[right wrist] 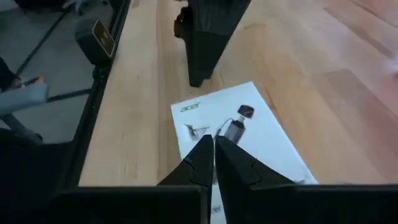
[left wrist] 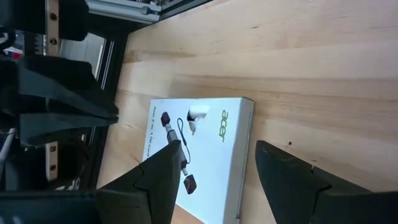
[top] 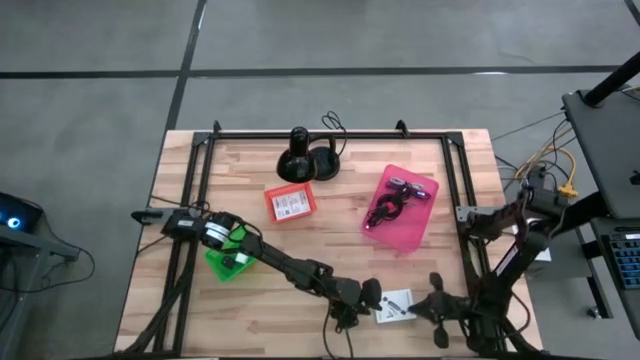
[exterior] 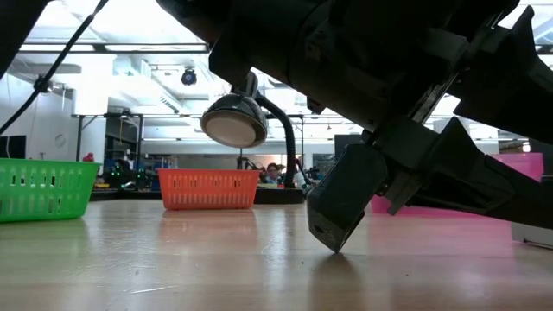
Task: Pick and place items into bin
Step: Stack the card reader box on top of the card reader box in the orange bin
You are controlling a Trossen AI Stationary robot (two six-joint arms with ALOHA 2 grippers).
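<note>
White card, flat on counter, flanked by both end effectors.
Left end effector: fingers apart, just beside card, nothing held. Right end effector: fingers together, poised over card's opposite edge. Pink bin well apart from card, holding cable and strap.

Two dark jointed arms, tapered black jaws.

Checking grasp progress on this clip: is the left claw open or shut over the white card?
Open. The left claw shows a clear gap between its two fingers, with the white card lying flat on the table beyond them, not gripped.
</note>
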